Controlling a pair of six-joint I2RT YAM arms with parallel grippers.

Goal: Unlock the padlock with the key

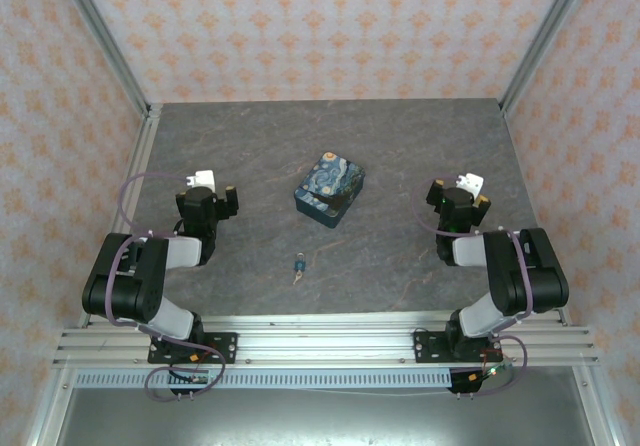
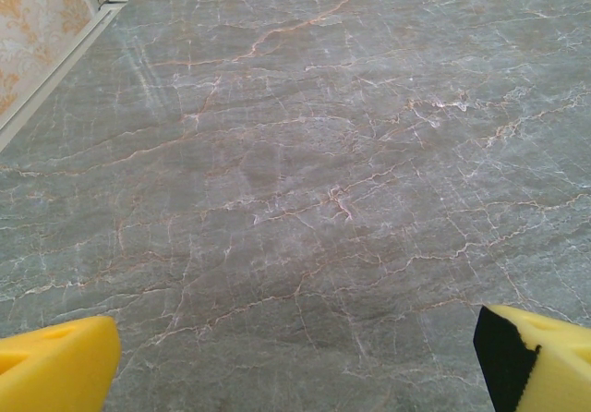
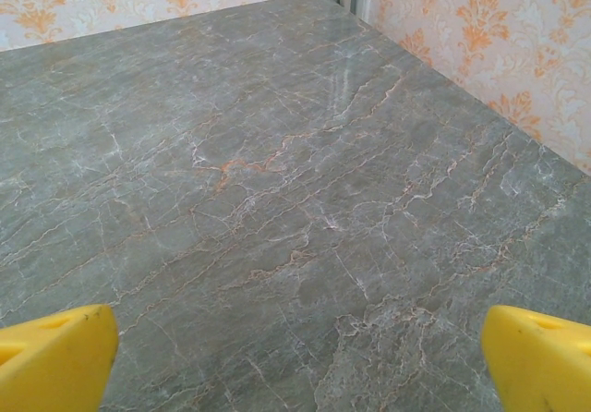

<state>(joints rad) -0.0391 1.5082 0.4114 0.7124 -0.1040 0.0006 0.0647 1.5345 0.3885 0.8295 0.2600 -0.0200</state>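
Tiny lock and key on the bare table, both arms hanging back with jaws wide.

The padlock (image 1: 299,264) and the key (image 1: 296,278) lie together near the front edge of the table (image 1: 400,146), midway between the arms. They are too small to tell where one ends or whether the key is in. Behind them sits the swirly blue box (image 1: 329,188), its inside hidden. The left gripper (image 1: 212,186) and the right gripper (image 1: 461,190) stand well apart from all of it. Their yellow fingertips (image 2: 55,368) (image 3: 540,357) are cut off at the frame corners, spread wide over bare stone, holding nothing.
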